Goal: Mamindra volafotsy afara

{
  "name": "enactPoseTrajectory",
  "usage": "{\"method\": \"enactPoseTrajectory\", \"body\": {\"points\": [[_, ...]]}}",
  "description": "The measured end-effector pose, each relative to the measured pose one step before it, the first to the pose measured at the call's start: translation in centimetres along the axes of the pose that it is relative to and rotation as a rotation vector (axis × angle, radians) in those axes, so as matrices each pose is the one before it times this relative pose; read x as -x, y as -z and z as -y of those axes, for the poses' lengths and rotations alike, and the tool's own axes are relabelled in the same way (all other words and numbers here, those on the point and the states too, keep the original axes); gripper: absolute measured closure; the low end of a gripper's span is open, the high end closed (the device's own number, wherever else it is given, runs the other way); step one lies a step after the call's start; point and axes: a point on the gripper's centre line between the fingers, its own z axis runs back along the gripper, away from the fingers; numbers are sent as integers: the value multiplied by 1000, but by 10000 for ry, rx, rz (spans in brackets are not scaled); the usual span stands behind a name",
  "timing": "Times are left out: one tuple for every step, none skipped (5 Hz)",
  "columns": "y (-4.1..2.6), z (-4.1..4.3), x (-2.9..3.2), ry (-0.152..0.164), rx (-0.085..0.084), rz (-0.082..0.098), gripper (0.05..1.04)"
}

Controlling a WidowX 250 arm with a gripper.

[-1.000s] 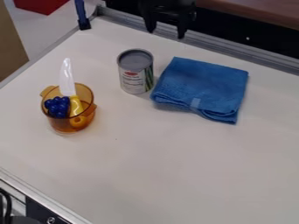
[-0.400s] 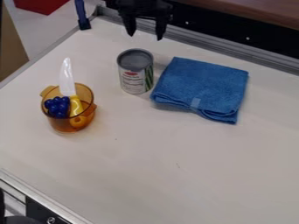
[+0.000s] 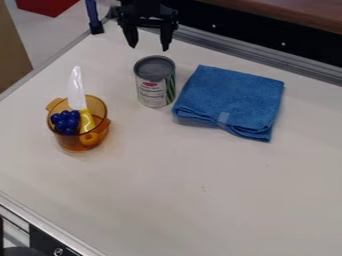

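The black gripper [image 3: 149,48] hangs open at the top of the camera view, its two fingers pointing down and spread apart with nothing between them. Just below the fingertips in the view stands a silver can [image 3: 154,84], upright, with a grey top and a label showing green on its right side. The gripper appears above and behind the can, apart from it.
A folded blue cloth [image 3: 230,102] lies close to the can's right. At the left, an amber pot [image 3: 79,142] holds blue grapes [image 3: 65,122] and a knife [image 3: 77,89], its white blade upward. A metal rail [image 3: 267,60] edges the table's back.
The gripper has moved left and slightly down in the view, from above the cloth's back edge to over the can, staying open. The can, cloth and pot have kept their places.
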Motion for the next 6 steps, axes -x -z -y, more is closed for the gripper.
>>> {"method": "enactPoseTrajectory", "body": {"points": [[1161,786,1346,-171,459,-413,83],[1171,365,1137,-160,-5,-251,83],[-263,273,1355,-247,-146,-329,83],[-603,-45,1125,-180,-197,36,83],[-125,-2,1262,-260,-33,-214,83],[-448,248,1543,-262,-107,-22,83]]}}
